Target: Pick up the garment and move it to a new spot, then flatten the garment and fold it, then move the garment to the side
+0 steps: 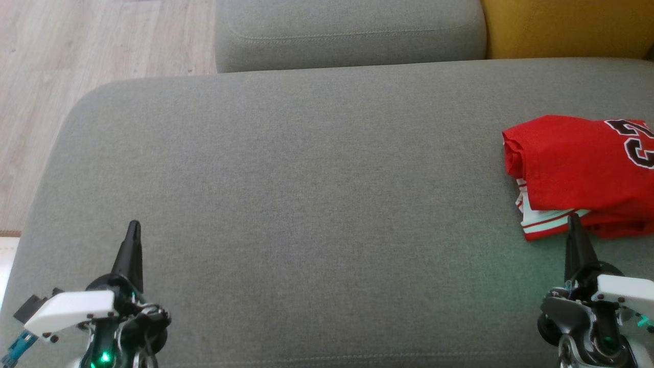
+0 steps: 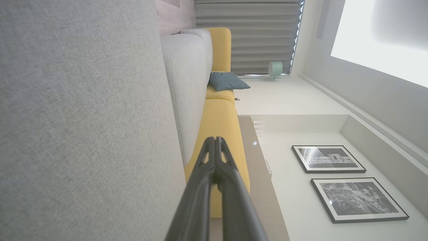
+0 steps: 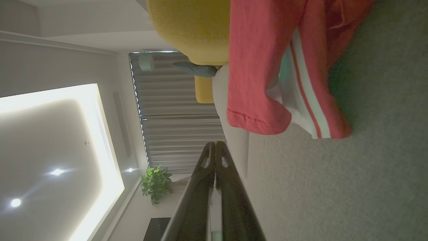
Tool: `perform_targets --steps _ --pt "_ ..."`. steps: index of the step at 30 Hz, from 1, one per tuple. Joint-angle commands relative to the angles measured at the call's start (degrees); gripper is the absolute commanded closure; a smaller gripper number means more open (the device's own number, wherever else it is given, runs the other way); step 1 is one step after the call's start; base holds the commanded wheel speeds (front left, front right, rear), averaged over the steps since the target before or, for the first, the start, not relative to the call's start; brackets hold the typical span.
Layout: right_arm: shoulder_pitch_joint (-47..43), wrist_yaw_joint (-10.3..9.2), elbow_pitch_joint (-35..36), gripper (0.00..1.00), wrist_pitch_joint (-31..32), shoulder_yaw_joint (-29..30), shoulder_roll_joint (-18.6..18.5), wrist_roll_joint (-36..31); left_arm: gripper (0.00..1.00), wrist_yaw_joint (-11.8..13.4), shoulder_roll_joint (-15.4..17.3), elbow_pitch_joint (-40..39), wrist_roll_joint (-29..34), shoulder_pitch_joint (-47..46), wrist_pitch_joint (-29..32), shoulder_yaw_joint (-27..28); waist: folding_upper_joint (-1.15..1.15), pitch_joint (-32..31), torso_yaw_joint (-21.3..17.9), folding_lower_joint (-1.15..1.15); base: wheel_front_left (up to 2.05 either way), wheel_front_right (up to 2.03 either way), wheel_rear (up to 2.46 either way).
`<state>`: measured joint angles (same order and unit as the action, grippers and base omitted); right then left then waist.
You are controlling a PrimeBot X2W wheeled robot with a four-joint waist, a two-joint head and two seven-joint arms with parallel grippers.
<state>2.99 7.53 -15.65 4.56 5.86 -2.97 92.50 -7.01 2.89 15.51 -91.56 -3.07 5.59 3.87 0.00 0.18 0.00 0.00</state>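
Left gripper (image 1: 134,228): jaws shut, empty, low left over the grey sofa seat (image 1: 306,179). The seat's left edge drops to the wood floor (image 1: 76,51), and there's wide room mid-seat. The red jersey (image 1: 567,158) lies folded far right and runs out of frame. Right gripper (image 1: 574,221): jaws shut, empty, tip just beside the striped hem, contact unclear. The set-aside step looks done. Next: back off without snagging the hem.

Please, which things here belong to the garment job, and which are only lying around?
For the job: red jersey, grey sofa seat under it, left gripper, right gripper, both shut.
Only around: yellow sofa cushion, teal pillow, two framed pictures, green plant.
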Motion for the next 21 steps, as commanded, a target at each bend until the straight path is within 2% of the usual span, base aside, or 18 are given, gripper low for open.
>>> perform_targets --steps 1,21 --pt "3.0 -0.04 1.7 1.0 0.5 -1.1 -1.1 1.1 1.0 -0.5 0.3 -1.5 -1.0 -3.1 0.6 2.2 0.0 0.0 0.0 0.0 0.0 0.0 0.0" --pt "3.1 -0.04 1.7 1.0 0.9 -0.6 -0.9 0.7 1.0 -0.5 0.2 -1.5 -0.9 -3.1 0.7 2.4 0.0 0.0 0.0 0.0 0.0 0.0 0.0"
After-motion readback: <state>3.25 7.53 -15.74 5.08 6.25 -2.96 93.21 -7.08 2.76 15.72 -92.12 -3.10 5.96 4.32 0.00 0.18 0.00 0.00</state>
